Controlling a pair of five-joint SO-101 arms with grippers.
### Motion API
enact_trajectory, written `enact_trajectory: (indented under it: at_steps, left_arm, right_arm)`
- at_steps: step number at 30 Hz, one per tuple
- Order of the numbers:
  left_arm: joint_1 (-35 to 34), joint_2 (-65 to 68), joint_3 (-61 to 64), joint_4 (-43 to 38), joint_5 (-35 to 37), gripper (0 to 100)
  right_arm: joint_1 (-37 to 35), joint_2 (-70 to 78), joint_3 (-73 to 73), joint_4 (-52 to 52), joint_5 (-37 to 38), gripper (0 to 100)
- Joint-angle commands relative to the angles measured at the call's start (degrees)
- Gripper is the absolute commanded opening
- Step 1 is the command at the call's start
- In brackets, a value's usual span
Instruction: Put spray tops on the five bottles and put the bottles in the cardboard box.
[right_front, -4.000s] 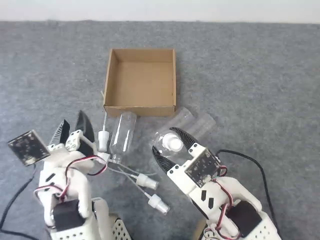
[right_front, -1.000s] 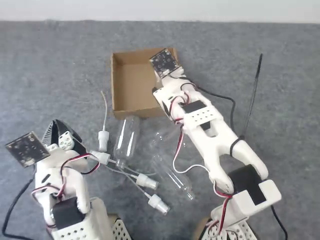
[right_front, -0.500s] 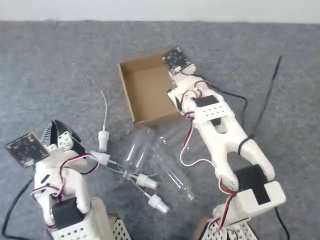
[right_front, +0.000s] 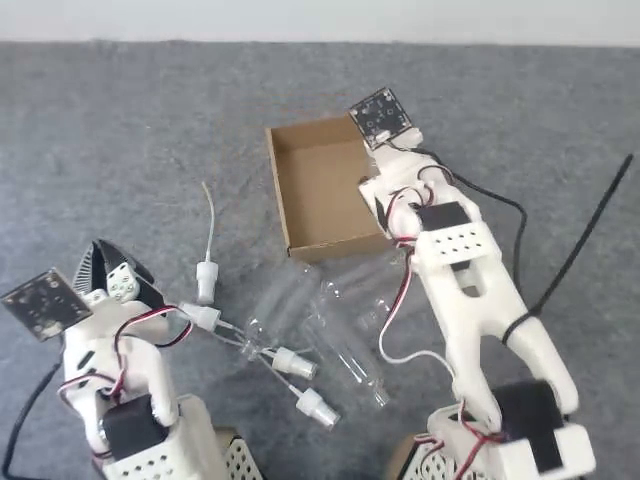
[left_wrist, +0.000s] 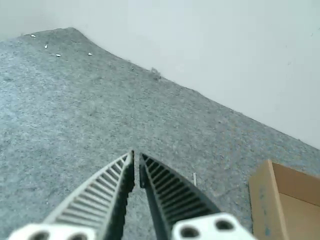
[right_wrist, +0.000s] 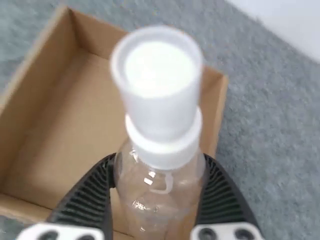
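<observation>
Over the open brown cardboard box, my right jaws pinch a clear plastic bottle fitted with a white spray top round its shoulder. The bottle's long axis runs across the jaws, top end toward the wrist camera. Its base points down at the box floor, close to the wall nearest my right arm.

Judgement: the release turns on this one relation. The bottle sits inside the rim line but near that wall, so a slight carry toward the box middle would be safer before the jaws spread.

My left jaws are pressed together and empty, well apart from the box. They are the nearer pair to the loose white spray tops lying on the grey-carpeted desk.
</observation>
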Motion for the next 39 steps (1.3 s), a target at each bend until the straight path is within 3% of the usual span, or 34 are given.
enact_trajectory:
  at_steps: [1,9,17,24,39]
  left_arm:
    - [-0.2,-0.9,-0.6,-1.8,-0.1,1]
    - [-0.3,-0.9,-0.6,-1.7,-0.1,1]
    - [-0.3,-0.9,-0.6,-1.8,-0.1,1]
    - [-0.3,-0.9,-0.6,-1.8,-0.1,1]
    - [-0.3,-0.9,-0.6,-1.8,-0.2,1]
  right_arm:
    - [-3.6,-4.4,-1.1,-5.2,-3.0,0.6]
    - [-7.8,-2.7,-1.2,-15.6,-7.1,0.6]
    - [-9.1,8.7,-4.6,-26.6,-8.7,0.6]
    - [-9.2,21.6,-17.5,-26.2,-16.1,0.6]
    - [-11.4,39.3,-34.4,-26.1,-15.9,0.6]
